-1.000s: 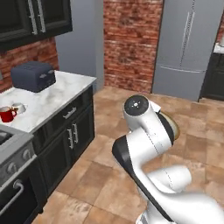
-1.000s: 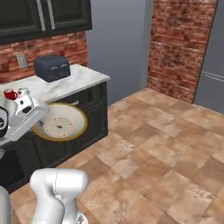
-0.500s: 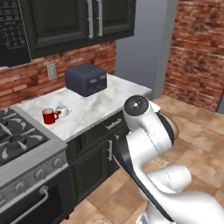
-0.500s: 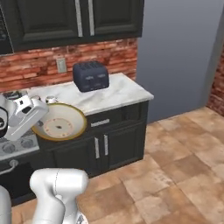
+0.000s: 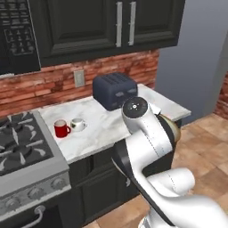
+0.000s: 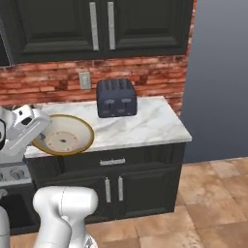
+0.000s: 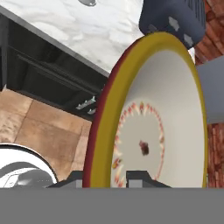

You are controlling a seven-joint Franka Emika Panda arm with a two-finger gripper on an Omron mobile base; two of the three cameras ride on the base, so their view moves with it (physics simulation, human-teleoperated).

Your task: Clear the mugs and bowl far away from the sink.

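My gripper (image 6: 39,139) is shut on the rim of the tan bowl (image 6: 65,136), holding it tilted in the air in front of the counter's left part. In the hand view the bowl (image 7: 153,127) stands on edge between the fingertips (image 7: 140,177), its pale speckled inside facing the camera. From the left base view a sliver of the bowl (image 5: 173,128) peeks out behind the arm. The red mug (image 5: 61,128) and the white mug (image 5: 78,124) stand side by side on the marble counter (image 5: 111,129), near the stove. The sink is out of view.
A dark toaster (image 5: 115,91) sits at the back of the counter (image 6: 145,126) against the brick wall. A stove (image 5: 22,151) adjoins the counter on the left. Dark cabinets hang above. Tiled floor (image 6: 203,203) lies open to the right.
The whole picture has shifted as the base moved: the counter with toaster and mugs is now closer and more central. The bowl stays in the gripper's hold.
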